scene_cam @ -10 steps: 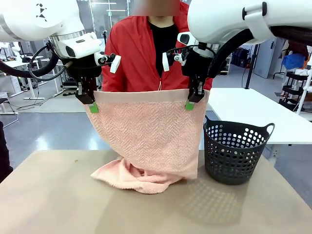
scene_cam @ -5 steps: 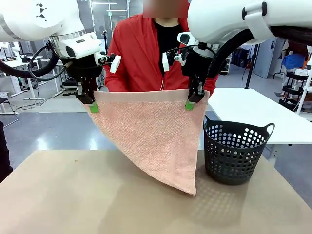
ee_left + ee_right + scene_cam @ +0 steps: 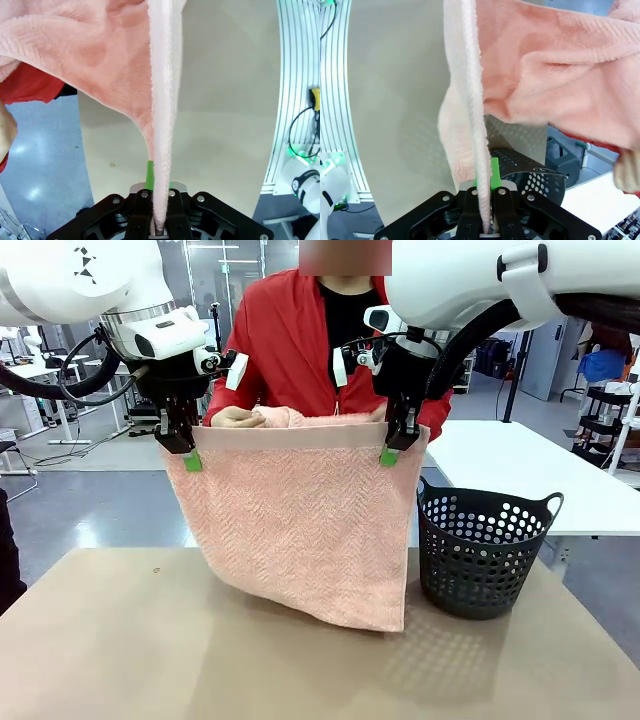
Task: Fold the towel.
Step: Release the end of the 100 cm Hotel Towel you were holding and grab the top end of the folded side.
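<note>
The pale salmon-pink towel [image 3: 300,525] hangs doubled above the table, its hem band stretched level between my two grippers. My left gripper [image 3: 190,455] is shut on the upper left corner and my right gripper [image 3: 390,450] is shut on the upper right corner. Behind the top edge, the person's hands [image 3: 238,417] hold the towel's far end up at hem height. In the left wrist view the towel [image 3: 160,125] runs edge-on out of the shut jaws. In the right wrist view the towel [image 3: 472,130] does the same.
A black perforated basket [image 3: 483,550] stands on the table [image 3: 100,640] at the right, close to the towel's hanging corner. The person in a red jacket [image 3: 290,340] stands right behind the towel. A white table [image 3: 520,470] lies beyond the basket.
The towel's lower end, heaped on the table a second ago, has been lifted by the person to the top edge behind my grippers. Both grippers have held still.
</note>
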Controlling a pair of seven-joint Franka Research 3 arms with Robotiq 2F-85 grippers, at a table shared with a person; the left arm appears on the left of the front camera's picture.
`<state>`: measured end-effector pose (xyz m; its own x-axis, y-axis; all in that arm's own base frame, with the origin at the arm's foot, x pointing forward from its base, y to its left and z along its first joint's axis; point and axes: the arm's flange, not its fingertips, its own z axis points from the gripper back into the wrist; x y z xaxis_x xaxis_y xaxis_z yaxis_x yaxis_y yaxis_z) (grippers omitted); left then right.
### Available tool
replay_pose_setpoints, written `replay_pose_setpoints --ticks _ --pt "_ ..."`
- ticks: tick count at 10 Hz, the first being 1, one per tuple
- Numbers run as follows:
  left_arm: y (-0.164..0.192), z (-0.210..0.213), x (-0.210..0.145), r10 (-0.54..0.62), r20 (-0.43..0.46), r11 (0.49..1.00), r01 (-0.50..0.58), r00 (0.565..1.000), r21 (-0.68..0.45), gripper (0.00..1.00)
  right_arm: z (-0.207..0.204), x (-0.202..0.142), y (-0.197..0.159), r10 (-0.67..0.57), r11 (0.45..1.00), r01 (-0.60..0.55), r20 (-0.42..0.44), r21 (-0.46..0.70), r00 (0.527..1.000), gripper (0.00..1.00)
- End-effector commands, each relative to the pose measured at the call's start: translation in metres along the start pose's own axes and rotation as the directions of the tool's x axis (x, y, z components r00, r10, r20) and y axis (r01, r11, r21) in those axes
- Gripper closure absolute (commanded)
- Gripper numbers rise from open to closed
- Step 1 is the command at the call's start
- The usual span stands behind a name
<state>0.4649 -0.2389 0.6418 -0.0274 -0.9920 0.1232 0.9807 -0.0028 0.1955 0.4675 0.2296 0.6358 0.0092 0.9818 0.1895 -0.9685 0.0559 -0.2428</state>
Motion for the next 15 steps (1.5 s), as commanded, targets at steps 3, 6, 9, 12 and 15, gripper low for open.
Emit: replay_pose_setpoints --ticks 3,6,9,12,15 --pt "0.0026 0.0028 -0.0001 0.0 0.004 1.0 0.0 1.0 0.006 1.0 0.001 -0.0012 0.0005 0.004 1.0 -0.004 -0.008 -0.007 1.0 1.0" --pt "0.0026 0.0028 -0.0001 0.0 0.004 1.0 0.0 1.0 0.006 1.0 0.001 -0.0012 0.0005 0.004 1.0 -0.004 -0.008 -0.007 1.0 1.0" --pt "0.0026 0.0028 -0.0001 0.0 0.004 1.0 0.0 1.0 0.006 1.0 0.001 -0.0012 0.0005 0.004 1.0 -0.004 -0.008 -0.007 1.0 1.0" --pt "0.0026 0.0028 -0.0001 0.0 0.004 1.0 0.0 1.0 0.006 1.0 0.001 -0.0012 0.0005 0.004 1.0 -0.004 -0.008 -0.007 1.0 1.0" --pt "0.0026 0.0028 -0.0001 0.0 0.004 1.0 0.0 1.0 0.006 1.0 0.001 -0.0012 0.0005 0.004 1.0 -0.004 -0.008 -0.007 1.0 1.0"
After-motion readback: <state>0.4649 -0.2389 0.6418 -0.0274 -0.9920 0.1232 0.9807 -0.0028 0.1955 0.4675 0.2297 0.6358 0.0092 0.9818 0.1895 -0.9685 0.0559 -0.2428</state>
